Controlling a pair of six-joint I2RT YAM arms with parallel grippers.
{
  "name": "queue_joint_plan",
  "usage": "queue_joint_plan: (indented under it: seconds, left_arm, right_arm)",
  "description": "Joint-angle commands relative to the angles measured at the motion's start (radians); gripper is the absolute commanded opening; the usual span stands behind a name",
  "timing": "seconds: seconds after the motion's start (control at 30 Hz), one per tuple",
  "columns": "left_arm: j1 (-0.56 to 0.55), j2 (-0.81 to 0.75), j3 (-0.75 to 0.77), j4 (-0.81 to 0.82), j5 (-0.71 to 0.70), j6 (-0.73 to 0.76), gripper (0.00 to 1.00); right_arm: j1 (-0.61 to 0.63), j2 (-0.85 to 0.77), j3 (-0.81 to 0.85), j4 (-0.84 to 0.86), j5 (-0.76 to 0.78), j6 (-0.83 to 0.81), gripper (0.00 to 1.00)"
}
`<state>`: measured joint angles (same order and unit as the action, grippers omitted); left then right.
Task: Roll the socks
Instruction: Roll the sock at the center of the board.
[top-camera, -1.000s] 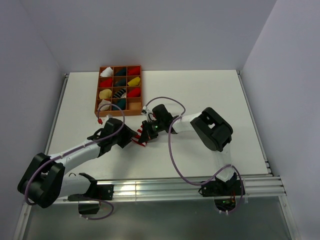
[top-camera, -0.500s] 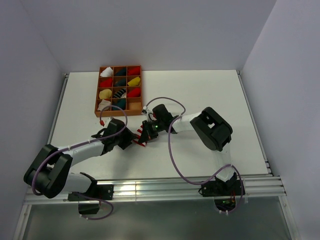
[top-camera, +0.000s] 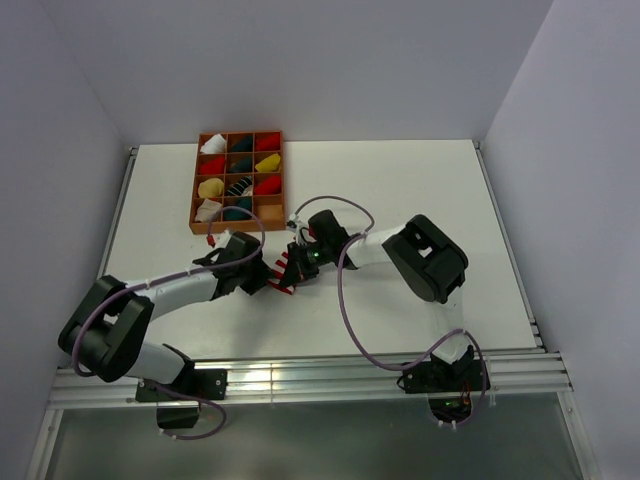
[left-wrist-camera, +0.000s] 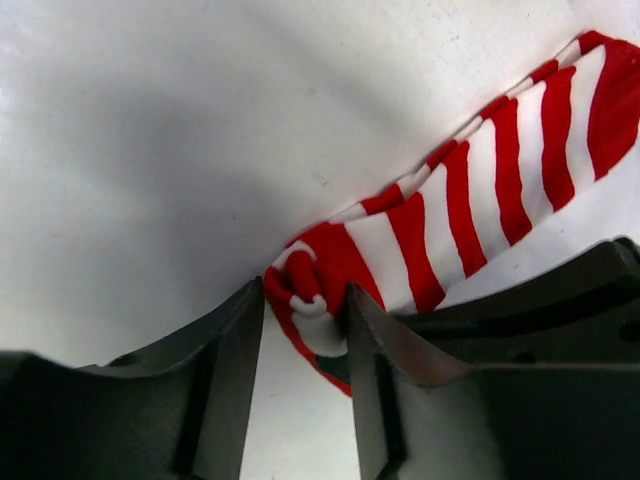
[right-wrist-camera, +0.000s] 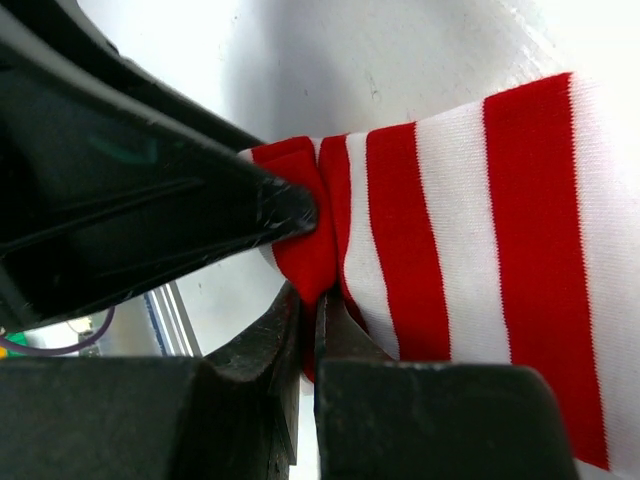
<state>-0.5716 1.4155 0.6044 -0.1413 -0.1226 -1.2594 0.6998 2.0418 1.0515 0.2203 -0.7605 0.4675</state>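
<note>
One of the socks, striped red and white (top-camera: 283, 276), lies on the white table between my two grippers; no other Christmas sock shows. In the left wrist view its striped end (left-wrist-camera: 318, 300) sits between the fingers of my left gripper (left-wrist-camera: 305, 295), touching the right finger with a gap to the left one, so the jaws stand open around it. My right gripper (right-wrist-camera: 308, 300) is shut on a red fold of the sock (right-wrist-camera: 480, 220). From above, the left gripper (top-camera: 268, 277) and right gripper (top-camera: 297, 262) nearly meet.
An orange compartment tray (top-camera: 194, 190) stands at the back left with rolled bundles in it, among them a yellow one (top-camera: 210, 187) and a red one (top-camera: 266, 185). The aluminium rail (top-camera: 300, 378) runs along the near edge.
My left gripper has come down onto the sock's end, and its jaws have narrowed around it. The right gripper has held its grip and place.
</note>
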Motion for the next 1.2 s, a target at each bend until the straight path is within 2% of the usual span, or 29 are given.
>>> queue_joint_plan:
  seconds: [0.0, 0.07, 0.2, 0.37, 0.5, 0.67, 0.8, 1.07, 1.17]
  left_arm:
    - [-0.001, 0.065, 0.030, -0.112, -0.068, 0.044, 0.42]
    - [-0.002, 0.089, 0.041, -0.115, -0.063, 0.049, 0.38]
    - [-0.011, 0.118, 0.075, -0.152, -0.054, 0.066, 0.21]
    - [-0.025, 0.135, 0.119, -0.199, -0.037, 0.095, 0.01]
    - [-0.033, 0.135, 0.162, -0.253, -0.046, 0.120, 0.01]
    - [-0.036, 0.149, 0.230, -0.311, -0.032, 0.170, 0.01]
    - [-0.036, 0.171, 0.259, -0.323, -0.015, 0.193, 0.01]
    - [-0.037, 0.200, 0.294, -0.336, 0.009, 0.232, 0.01]
    - [-0.037, 0.201, 0.299, -0.339, 0.015, 0.235, 0.01]
  right_arm:
    - [-0.008, 0.011, -0.062, -0.144, 0.116, -0.078, 0.00]
    - [-0.006, 0.001, -0.070, -0.139, 0.121, -0.086, 0.00]
    - [0.001, -0.061, -0.102, -0.124, 0.165, -0.105, 0.06]
    - [0.035, -0.191, -0.142, -0.127, 0.309, -0.141, 0.23]
    - [0.078, -0.288, -0.174, -0.137, 0.470, -0.185, 0.35]
    - [0.144, -0.417, -0.244, -0.093, 0.703, -0.211, 0.39]
    - [0.255, -0.482, -0.277, -0.036, 0.852, -0.257, 0.43]
    - [0.348, -0.440, -0.243, 0.019, 0.955, -0.337, 0.54]
    - [0.363, -0.407, -0.234, 0.045, 0.969, -0.358, 0.54]
